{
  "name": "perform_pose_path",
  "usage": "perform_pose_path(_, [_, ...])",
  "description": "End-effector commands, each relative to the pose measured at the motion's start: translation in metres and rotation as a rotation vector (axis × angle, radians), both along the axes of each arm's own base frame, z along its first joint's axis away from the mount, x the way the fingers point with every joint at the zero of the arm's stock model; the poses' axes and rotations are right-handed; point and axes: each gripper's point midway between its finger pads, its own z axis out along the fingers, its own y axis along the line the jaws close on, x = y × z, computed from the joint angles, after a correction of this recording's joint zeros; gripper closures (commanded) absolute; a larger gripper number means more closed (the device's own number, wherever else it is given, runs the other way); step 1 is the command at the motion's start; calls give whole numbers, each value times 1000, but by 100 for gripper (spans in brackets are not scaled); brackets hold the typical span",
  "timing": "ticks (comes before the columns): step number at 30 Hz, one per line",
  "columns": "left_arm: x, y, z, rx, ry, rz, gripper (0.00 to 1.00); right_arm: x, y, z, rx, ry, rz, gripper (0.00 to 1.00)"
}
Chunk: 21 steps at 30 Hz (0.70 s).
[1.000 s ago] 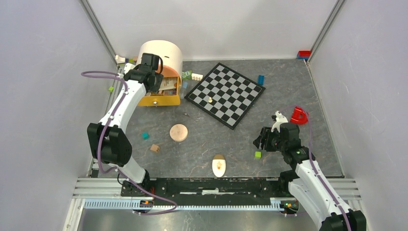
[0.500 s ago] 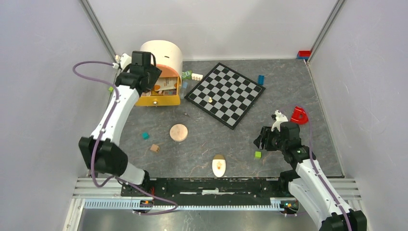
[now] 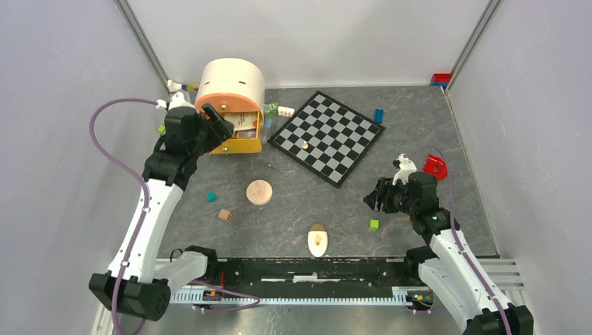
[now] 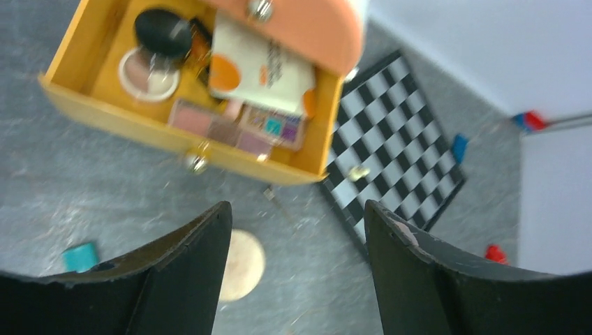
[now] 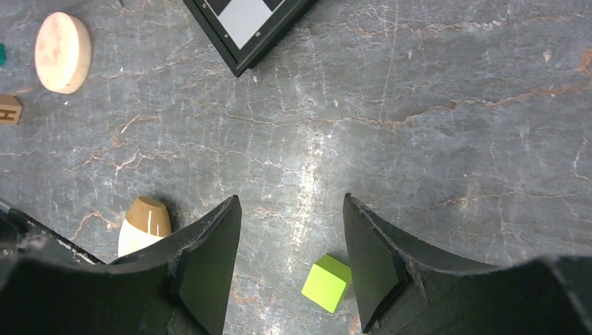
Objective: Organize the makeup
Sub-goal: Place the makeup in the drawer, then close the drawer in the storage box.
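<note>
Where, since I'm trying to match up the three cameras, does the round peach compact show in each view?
Top external: the round peach compact lies mid-table, off the chessboard's near-left side.
Left wrist: low in the picture, left of centre, its left edge hidden.
Right wrist: upper left corner.
Shared landmark: the chessboard, at right in the left wrist view, and only a corner at the top edge in the right wrist view.

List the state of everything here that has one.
Drawer, pulled open, makeup inside.
Left gripper, open, empty.
Right gripper, open, empty.
Compact, flat on the table, outside the drawer.
Oval, lying on the table, outside the drawer.
Chessboard, unfolded flat.
</note>
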Motion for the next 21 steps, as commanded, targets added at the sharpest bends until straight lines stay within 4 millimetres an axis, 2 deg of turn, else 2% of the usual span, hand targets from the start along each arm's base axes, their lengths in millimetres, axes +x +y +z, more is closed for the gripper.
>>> perform_pose_path(1, [-34, 12, -50, 130, 107, -54, 27, 13, 12, 30, 55, -92, 37, 38])
perform_pose_path(4, [-43, 17, -78, 145, 147, -41, 29, 10, 12, 28, 60, -85, 41, 38])
perform_pose_path(6, [-43, 18, -90, 146, 179, -30, 31, 8, 12, 24, 59, -76, 42, 38])
perform_pose_path(10, [-26, 22, -109, 166, 239, -15, 37, 4, 11, 18, 55, -65, 46, 38])
perform_pose_path(13, [-8, 29, -124, 191, 293, 14, 37, 2, 11, 17, 50, -62, 51, 38])
perform_pose_path(17, [11, 40, -133, 220, 307, 41, 38, -1, 11, 14, 43, -55, 60, 38])
perform_pose_path(21, [26, 44, -130, 222, 245, 30, 40, -2, 10, 11, 40, -54, 62, 37])
